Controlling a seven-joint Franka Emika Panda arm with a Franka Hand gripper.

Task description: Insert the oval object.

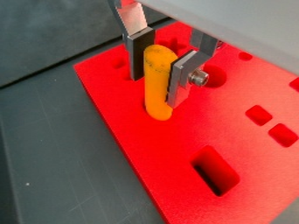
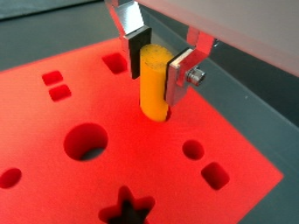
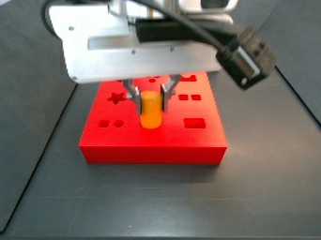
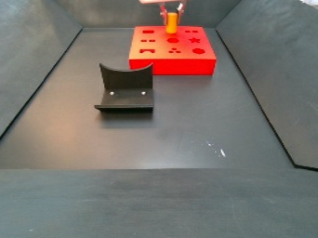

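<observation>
The oval object [image 1: 156, 83] is an orange-yellow peg standing upright with its lower end in a hole of the red block [image 1: 176, 149]. It also shows in a wrist view [image 2: 153, 83] and in both side views [image 3: 150, 108] [image 4: 172, 19]. My gripper [image 1: 163, 68] is shut on the peg's upper part, with one dark pad on each side. The gripper also shows in a wrist view [image 2: 163, 64], over the red block [image 2: 117, 166] near one edge. The hole itself is hidden by the peg.
The red block [image 3: 153, 127] [image 4: 172, 48] has several other shaped holes: round, star, square and slot. A dark grey curved holder [image 4: 125, 88] stands on the dark floor in front of the block. Dark walls ring the work area.
</observation>
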